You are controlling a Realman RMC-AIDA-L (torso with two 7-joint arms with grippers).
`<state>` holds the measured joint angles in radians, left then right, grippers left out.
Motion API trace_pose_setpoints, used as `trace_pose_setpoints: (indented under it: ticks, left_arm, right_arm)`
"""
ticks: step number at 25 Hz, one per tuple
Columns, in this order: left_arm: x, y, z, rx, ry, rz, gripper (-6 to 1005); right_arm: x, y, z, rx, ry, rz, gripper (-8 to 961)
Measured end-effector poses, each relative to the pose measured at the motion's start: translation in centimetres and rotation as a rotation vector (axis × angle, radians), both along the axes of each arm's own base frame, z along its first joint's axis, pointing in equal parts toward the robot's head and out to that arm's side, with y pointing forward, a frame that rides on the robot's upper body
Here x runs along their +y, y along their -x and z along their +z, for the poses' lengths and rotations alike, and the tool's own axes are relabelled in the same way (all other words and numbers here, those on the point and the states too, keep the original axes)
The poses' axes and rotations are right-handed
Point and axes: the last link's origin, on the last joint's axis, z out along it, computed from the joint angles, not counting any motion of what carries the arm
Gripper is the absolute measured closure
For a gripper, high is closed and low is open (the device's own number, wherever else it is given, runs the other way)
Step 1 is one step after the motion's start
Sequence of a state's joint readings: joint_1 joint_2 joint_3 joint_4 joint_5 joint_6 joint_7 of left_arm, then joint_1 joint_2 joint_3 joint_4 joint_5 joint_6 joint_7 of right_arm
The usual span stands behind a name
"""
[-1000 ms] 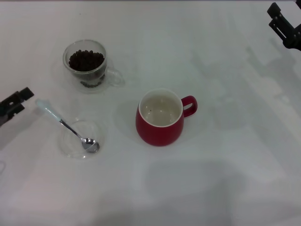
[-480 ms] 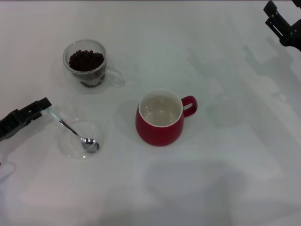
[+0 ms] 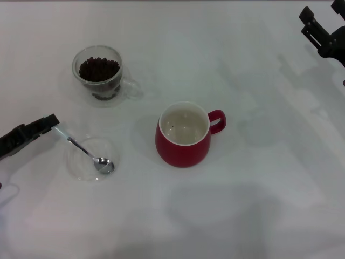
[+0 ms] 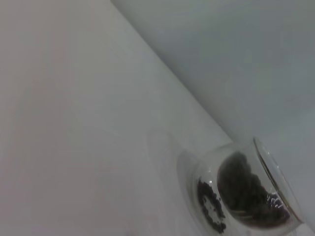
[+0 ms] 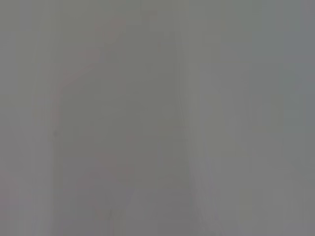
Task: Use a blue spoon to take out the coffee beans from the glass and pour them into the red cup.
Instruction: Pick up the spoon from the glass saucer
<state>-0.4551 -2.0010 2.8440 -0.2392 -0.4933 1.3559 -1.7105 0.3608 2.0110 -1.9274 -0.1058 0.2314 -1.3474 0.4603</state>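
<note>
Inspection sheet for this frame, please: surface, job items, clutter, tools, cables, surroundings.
Surface: white table, bare.
Job's things: glass holding coffee beans; red cup upright, right of it; blue spoon, bowl in the clear saucer.
Clutter: nothing seen.
Grippers: left tool at the spoon's handle end, grasp unclear; right tool at far right edge, away from everything.
Cables: nothing seen.
Surroundings: nothing seen.

Head view bright, even, soft shadows on table (image 3: 259,205); right wrist view featureless grey blur.
</note>
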Motion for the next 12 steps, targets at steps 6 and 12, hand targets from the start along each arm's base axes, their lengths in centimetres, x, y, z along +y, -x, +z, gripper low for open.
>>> trace_pose_setpoints:
  ticks: [6,12]
  left_arm:
    - [0.05,-0.10,0.04,0.011,-0.002,-0.020,688]
    - [0.32,-0.10,0.53,-0.002,-0.047,-0.015,820]
  right_arm:
    - [-0.11,-0.12,-0.07,-0.001,0.004,-0.005,127]
    - [-0.09,-0.29,-0.15,-0.004,0.009,-0.017,127]
